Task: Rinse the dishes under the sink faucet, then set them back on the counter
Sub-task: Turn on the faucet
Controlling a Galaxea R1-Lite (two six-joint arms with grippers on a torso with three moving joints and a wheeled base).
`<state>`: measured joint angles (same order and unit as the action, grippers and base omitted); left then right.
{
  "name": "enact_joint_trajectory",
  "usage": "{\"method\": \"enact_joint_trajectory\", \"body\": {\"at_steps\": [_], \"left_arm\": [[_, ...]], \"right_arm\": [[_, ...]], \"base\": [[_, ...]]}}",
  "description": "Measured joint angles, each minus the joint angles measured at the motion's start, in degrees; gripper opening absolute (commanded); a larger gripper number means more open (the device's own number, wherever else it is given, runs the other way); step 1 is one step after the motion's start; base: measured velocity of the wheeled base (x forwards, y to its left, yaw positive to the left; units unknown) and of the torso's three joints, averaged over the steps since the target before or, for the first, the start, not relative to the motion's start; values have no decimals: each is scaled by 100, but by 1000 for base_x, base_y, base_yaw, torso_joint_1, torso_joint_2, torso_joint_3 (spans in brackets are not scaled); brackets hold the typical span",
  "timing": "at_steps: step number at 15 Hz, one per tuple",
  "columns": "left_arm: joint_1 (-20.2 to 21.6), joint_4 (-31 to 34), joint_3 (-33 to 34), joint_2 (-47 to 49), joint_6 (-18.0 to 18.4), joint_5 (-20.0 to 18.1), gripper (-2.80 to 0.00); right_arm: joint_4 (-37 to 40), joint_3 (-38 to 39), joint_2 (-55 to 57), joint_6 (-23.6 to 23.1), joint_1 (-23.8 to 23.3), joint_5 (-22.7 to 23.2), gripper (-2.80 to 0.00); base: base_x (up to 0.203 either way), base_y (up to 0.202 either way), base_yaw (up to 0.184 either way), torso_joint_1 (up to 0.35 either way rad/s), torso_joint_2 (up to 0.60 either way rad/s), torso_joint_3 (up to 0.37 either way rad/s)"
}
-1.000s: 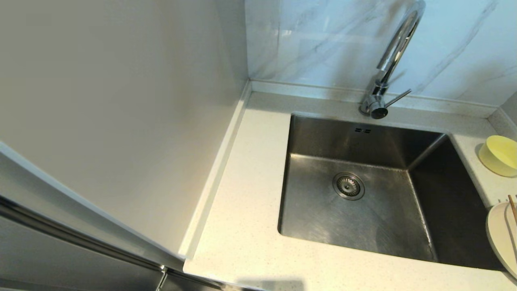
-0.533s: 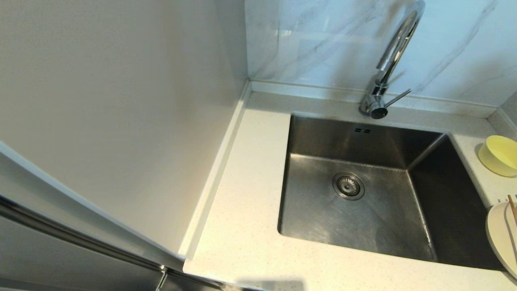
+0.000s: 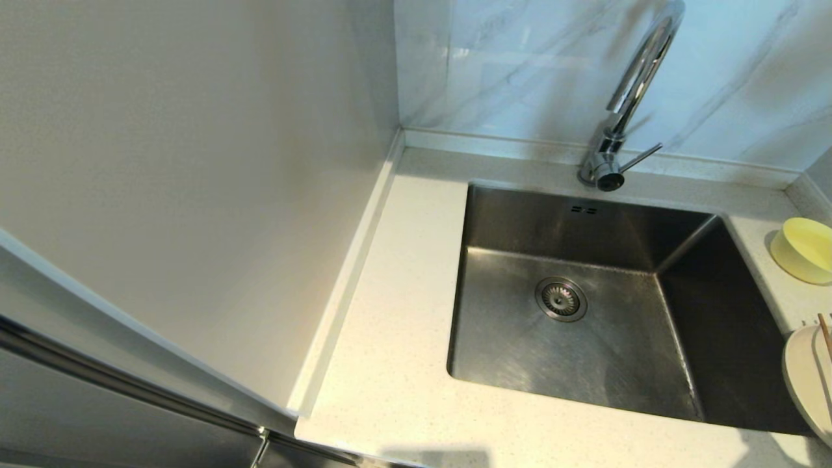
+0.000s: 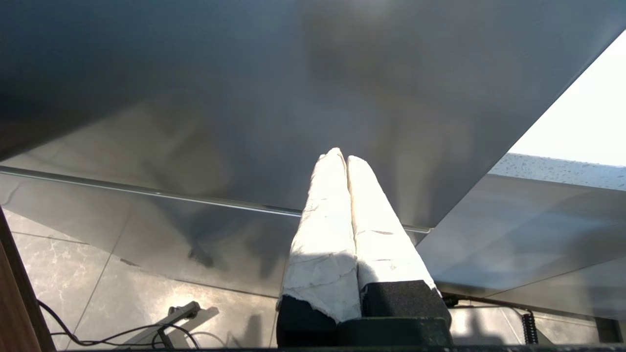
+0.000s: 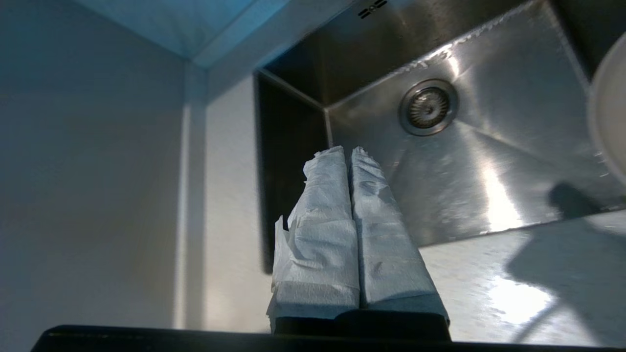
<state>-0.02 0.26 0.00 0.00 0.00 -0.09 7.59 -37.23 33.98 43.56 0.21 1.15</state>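
Hovering: right gripper (image 5: 349, 152) closed in front of sink (image 5: 489, 146).

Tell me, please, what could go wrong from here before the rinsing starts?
The plate juts over the sink rim, so a nudge might tip it in. The chopsticks lying on it could roll off. The right gripper, shut above the counter, must open before it can grasp.

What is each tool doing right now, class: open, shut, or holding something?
Left tool: shut, holding nothing, low beside a grey cabinet panel.
Right tool: shut, holding nothing, above the counter in front of the sink.
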Motion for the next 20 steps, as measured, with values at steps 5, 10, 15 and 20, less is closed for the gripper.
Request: {"method": "enact_joint_trajectory", "body": {"at_steps": [5,10,15,20], "left_arm": [[2,1,0,0,0,-1,-280],[2,1,0,0,2,1,-280],[2,1,0,0,0,-1,-280],[2,1,0,0,0,0,-280]], "right_arm": [[553,-1556,1847,1174,1,11,-280],[-1363,-1831,3383,-1544,-11,-260,-280],[-2686,-2536,4601,-2836,-16,-1027,-280],[-2761,-3488,5567,-2795,-10,-1068,-280]], "base": [[0,0,0,0,0,0],[0,0,0,0,0,0],[0,0,0,0,0,0],[0,0,0,0,0,0]]}}
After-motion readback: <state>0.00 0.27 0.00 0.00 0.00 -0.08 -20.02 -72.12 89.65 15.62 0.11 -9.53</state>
